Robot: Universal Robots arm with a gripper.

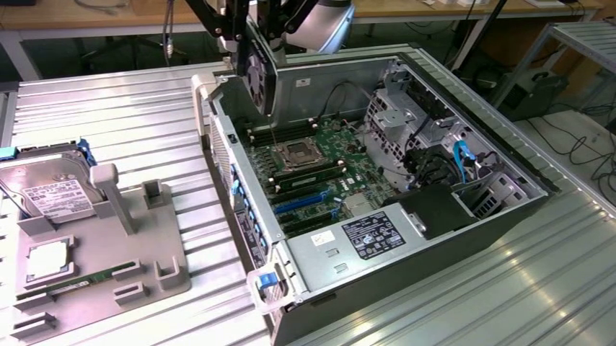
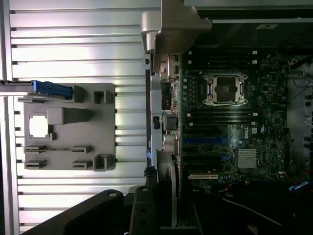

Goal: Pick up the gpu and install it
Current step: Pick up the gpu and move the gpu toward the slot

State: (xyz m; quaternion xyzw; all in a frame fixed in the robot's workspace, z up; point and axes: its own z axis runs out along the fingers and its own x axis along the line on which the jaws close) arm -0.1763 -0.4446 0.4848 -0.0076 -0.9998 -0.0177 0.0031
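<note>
The gpu [image 1: 262, 72] hangs on edge above the far left corner of the open computer case [image 1: 500, 216], with a dark fan face showing. My gripper [image 1: 248, 32] is shut on its top edge. The card's lower edge is just above the case's rim, over the motherboard [image 1: 322, 176] near the CPU socket [image 1: 291, 153]. The blue expansion slots [image 1: 306, 203] lie farther toward the near end of the board. In the wrist view the gpu [image 2: 174, 196] appears edge-on beside the motherboard [image 2: 230, 132], along the case's wall.
A grey fixture tray [image 1: 144, 245] on the exterior view's left holds a silver hard drive [image 1: 56, 191], a CPU [image 1: 46, 261] and a green memory stick [image 1: 91, 280]. Inside the case, the power supply [image 1: 371, 234] and drive cages [image 1: 414, 115] stand tall.
</note>
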